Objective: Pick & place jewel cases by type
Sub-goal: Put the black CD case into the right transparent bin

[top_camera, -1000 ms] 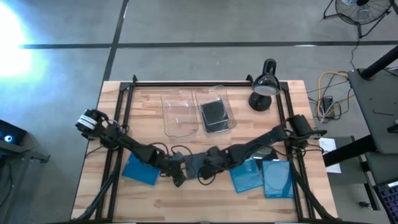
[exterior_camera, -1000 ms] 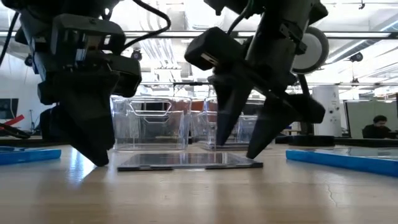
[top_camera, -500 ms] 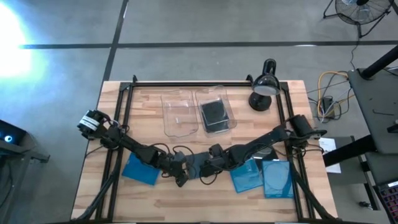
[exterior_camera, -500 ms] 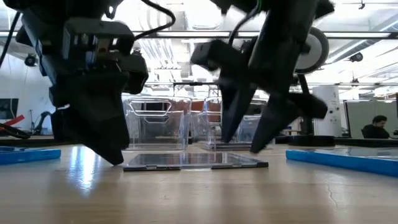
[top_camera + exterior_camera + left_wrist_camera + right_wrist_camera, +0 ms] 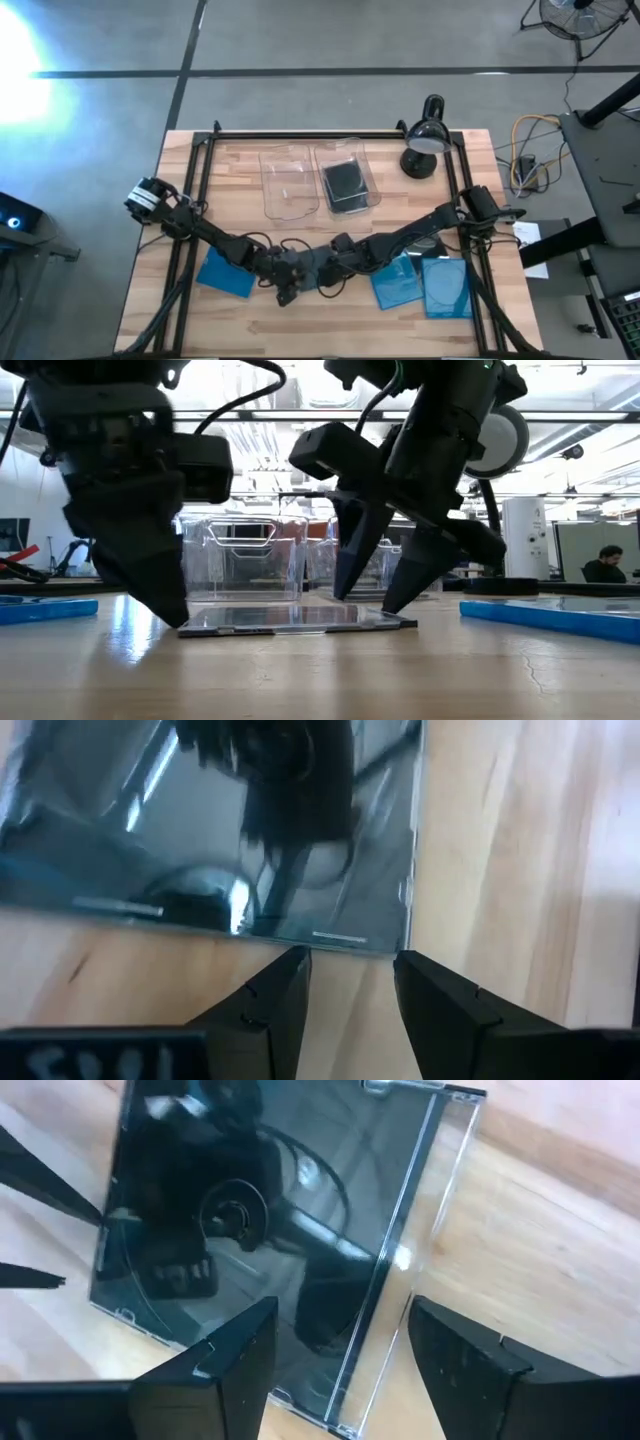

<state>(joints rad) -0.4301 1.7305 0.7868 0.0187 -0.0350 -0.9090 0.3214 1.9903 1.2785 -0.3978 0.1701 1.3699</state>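
A dark smoky jewel case (image 5: pixel 310 263) lies flat on the table between my two grippers. In the low view the case (image 5: pixel 290 618) has my left gripper (image 5: pixel 176 618) at its left edge and my right gripper (image 5: pixel 365 600) over its right part. The left gripper (image 5: pixel 350 958) is open by a narrow gap. The right gripper (image 5: pixel 342 1305) is partly open and straddles the case (image 5: pixel 260 1210). Blue cases lie flat at the left (image 5: pixel 225 272) and at the right (image 5: pixel 395 282), (image 5: pixel 445 287). Another dark case (image 5: pixel 345 180) lies in the right bin. My left gripper meets the dark case's left edge (image 5: pixel 335 942) with its fingertips (image 5: pixel 292 960), slanting down from the table's left; the case stays flat on the table. My right gripper comes from above with its fingertips (image 5: pixel 390 607) down at the case's top near its right edge (image 5: pixel 405 620); I cannot tell whether they touch.
Two clear bins stand side by side toward the far edge, the left one (image 5: pixel 288 182) without cases and the right one (image 5: pixel 368 185) with a dark case. A black desk lamp (image 5: pixel 425 140) sits at the far right corner. Bare wood lies along the near edge.
Both grippers and the dark case first shifted slightly toward the table's right, then back toward its left. The right gripper rose a little and came down again over the case. The case has slid flat and now lies slightly farther left than before.
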